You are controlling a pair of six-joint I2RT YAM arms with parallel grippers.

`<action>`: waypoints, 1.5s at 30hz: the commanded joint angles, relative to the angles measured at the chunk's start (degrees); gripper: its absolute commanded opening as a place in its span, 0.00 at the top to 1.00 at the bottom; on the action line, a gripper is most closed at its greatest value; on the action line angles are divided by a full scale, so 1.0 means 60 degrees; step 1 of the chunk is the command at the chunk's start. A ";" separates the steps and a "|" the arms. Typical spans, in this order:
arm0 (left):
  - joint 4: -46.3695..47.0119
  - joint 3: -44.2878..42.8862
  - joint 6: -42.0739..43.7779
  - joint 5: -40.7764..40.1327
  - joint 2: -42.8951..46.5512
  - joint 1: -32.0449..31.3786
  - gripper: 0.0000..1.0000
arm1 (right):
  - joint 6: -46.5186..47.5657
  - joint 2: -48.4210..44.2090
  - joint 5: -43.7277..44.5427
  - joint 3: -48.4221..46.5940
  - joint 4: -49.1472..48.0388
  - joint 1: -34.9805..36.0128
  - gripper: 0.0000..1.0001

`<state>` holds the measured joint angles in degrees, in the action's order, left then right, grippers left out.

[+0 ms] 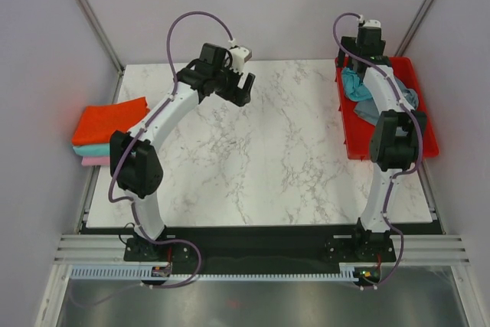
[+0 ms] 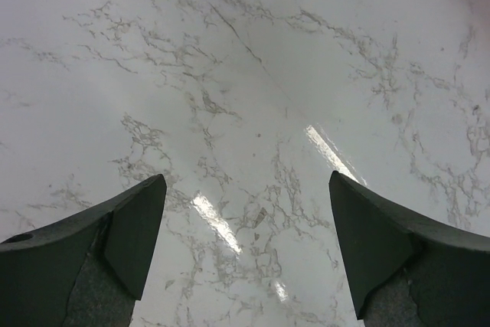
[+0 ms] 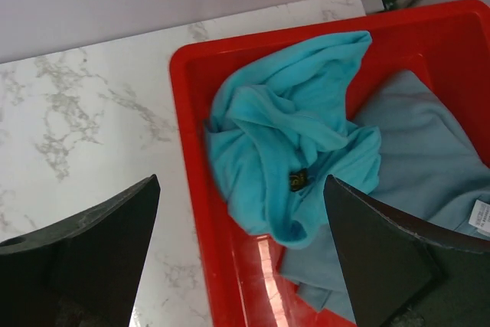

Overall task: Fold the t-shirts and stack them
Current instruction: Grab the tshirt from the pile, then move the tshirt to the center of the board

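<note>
Top external view: a folded stack of three t-shirts is recorded at the left edge of the table (image 1: pixel 283 158), with the orange-red shirt (image 1: pixel 107 122) on top, the teal shirt (image 1: pixel 96 148) beneath it and the pink shirt (image 1: pixel 93 161) at the bottom. A red tray (image 1: pixel 429 139) is noted at the far right of the table, with two shirts lying in it unfolded.

Right wrist view: the turquoise shirt (image 3: pixel 283 151) is seen crumpled in the left part of the tray, partly overlying the slate grey shirt (image 3: pixel 429 143), which is spread lower and to the right. A small dark tag is visible on the turquoise cloth and a white label on the grey. The right gripper (image 3: pixel 241 189) is held above the tray's left wall with its fingers spread wide; nothing is held between them and no cloth is touched.

Left wrist view: the left gripper (image 2: pixel 246 178) is found over bare marble at the far middle of the table, well apart from both the stack and the tray. Its fingers are likewise spread wide and nothing is gripped
</note>
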<state>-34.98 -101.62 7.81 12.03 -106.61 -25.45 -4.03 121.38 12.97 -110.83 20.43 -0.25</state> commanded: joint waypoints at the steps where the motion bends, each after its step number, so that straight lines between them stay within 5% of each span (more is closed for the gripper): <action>1: 0.0249 -0.0333 0.0177 -0.0496 -0.0453 0.0053 0.06 | 0.0131 0.0467 -0.0199 -0.0206 0.0053 -0.0309 0.03; 6: 0.0395 -0.0479 0.0514 -0.1096 -0.0659 0.0053 0.08 | -0.0119 0.0892 -0.0052 -0.0192 0.0038 -0.1041 0.03; 14: 0.0367 -0.0187 0.0514 -0.1259 -0.0631 -0.0079 0.11 | 0.0085 0.2019 -0.1795 -0.0864 -0.0050 -0.1657 0.11; 20: 0.0323 0.0033 0.0529 -0.1331 -0.0455 -0.0123 0.13 | 0.0174 0.2182 -0.2015 -0.0807 -0.0108 -0.1657 0.49; 21: 0.0337 0.0033 0.0558 -0.1346 -0.0411 -0.0138 0.13 | 0.0261 0.2022 -0.2074 -0.0748 -0.0094 -0.1643 0.72; 23: 0.0337 0.0033 0.0587 -0.1332 -0.0338 -0.0152 0.15 | 0.0291 0.1817 -0.2104 -0.0602 -0.0065 -0.1643 0.99; 29: 0.0366 0.0354 0.0602 -0.1872 0.0350 -0.0138 0.25 | 0.0598 0.0163 -0.2601 -0.0805 -0.0035 -0.1497 1.00; 37: 0.0323 0.0707 0.0734 -0.1683 0.1697 0.0170 0.02 | 0.1990 -0.2972 -0.4152 -0.0909 0.0038 -0.0414 1.00; 45: 0.0439 0.2082 -0.0145 -0.1771 0.3952 0.0434 0.01 | 0.1422 -0.4849 -0.5252 -0.1421 0.0843 0.2090 1.00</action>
<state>-33.89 -91.94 9.43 1.98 -88.14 -22.98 5.69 94.21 -13.37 -117.49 23.31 8.54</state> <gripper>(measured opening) 0.991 0.031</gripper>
